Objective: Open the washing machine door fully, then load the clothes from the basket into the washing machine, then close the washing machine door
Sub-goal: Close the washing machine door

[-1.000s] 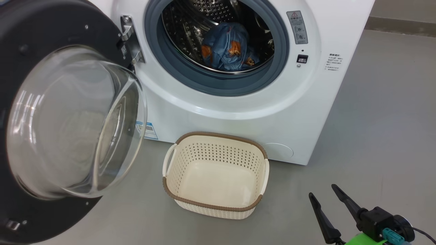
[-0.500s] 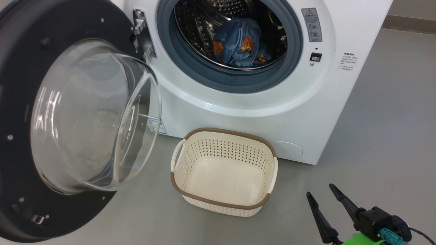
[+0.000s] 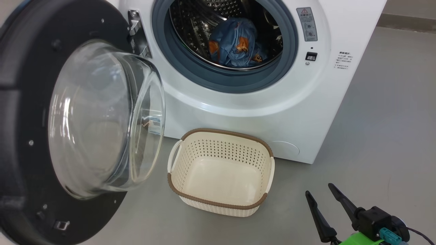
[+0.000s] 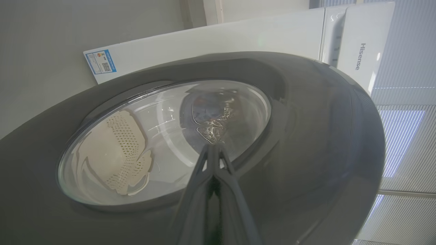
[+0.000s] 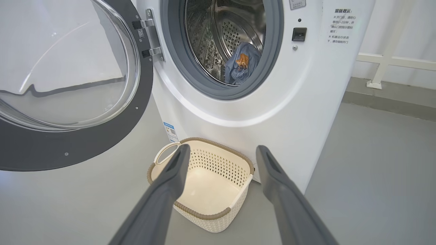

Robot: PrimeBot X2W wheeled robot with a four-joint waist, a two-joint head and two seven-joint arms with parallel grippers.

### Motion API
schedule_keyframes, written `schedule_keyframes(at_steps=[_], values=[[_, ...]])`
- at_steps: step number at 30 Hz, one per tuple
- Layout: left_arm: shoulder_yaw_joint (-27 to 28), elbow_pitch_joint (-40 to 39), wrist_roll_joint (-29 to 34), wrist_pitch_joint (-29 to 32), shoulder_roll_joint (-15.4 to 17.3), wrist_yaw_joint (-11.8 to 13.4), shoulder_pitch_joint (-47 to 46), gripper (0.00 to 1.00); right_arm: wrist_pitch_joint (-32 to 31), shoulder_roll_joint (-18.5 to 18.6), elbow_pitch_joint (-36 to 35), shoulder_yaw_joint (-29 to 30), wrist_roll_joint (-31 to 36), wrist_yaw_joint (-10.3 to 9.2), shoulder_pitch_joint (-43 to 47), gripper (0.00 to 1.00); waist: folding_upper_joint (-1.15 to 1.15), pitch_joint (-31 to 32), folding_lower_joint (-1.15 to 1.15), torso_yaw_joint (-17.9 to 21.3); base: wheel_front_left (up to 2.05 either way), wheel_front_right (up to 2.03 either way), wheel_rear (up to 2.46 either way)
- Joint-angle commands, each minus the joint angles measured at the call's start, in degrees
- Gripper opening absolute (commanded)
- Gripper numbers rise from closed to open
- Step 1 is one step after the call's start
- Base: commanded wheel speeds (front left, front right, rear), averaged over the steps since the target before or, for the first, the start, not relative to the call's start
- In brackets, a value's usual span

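The washing machine (image 3: 238, 112) stands open, and the blue bear-print clothes (image 3: 235, 46) lie inside its steel drum. Its door (image 3: 24, 102), black-rimmed with a domed glass window, hangs open at the left. The cream basket (image 3: 221, 131) sits empty on the floor in front of the machine. My right gripper (image 3: 319, 189) is open at the lower right, over the floor and apart from the basket. In the left wrist view my left gripper (image 4: 213, 147) is shut, its tips close against the outer face of the door (image 4: 306, 136). The right wrist view shows the right gripper (image 5: 223, 149), basket (image 5: 211, 223) and clothes (image 5: 243, 64).
Grey floor (image 3: 374, 136) spreads to the right of the machine. A white railing post (image 5: 378, 78) stands against the wall behind it. A blue label sticker (image 5: 169, 131) is on the machine's lower front.
The door has swung a little toward the machine's opening, its glass dome now nearer the front panel. The head camera has shifted too. The right gripper stays open in place.
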State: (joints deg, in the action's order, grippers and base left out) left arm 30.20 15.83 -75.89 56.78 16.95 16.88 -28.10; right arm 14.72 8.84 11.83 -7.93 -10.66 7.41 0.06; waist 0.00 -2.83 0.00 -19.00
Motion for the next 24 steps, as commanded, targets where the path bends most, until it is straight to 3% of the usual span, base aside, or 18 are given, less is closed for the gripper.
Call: schedule_keyframes(at_steps=[1,14,24], values=[[0.4,-3.0,-0.2,1.3,2.0,0.4,-0.1,0.0,0.3,-0.1,-1.3,-0.7,0.0,0.08,-1.0,1.0,0.0,0.2,0.0,0.1,0.0,0.0,0.0],[-2.8,-10.9,-0.7,3.8,-1.3,4.1,0.1,0.0,0.3,-2.3,-1.1,-0.7,-0.2,0.08,-1.2,1.0,0.0,1.1,0.0,3.4,0.0,0.0,0.0],[-4.2,-14.0,-1.3,3.7,-4.2,4.4,-0.3,0.0,0.3,-2.7,-1.1,-0.5,-0.1,0.08,-1.1,1.0,0.0,1.5,0.0,7.2,0.0,0.0,0.0]])
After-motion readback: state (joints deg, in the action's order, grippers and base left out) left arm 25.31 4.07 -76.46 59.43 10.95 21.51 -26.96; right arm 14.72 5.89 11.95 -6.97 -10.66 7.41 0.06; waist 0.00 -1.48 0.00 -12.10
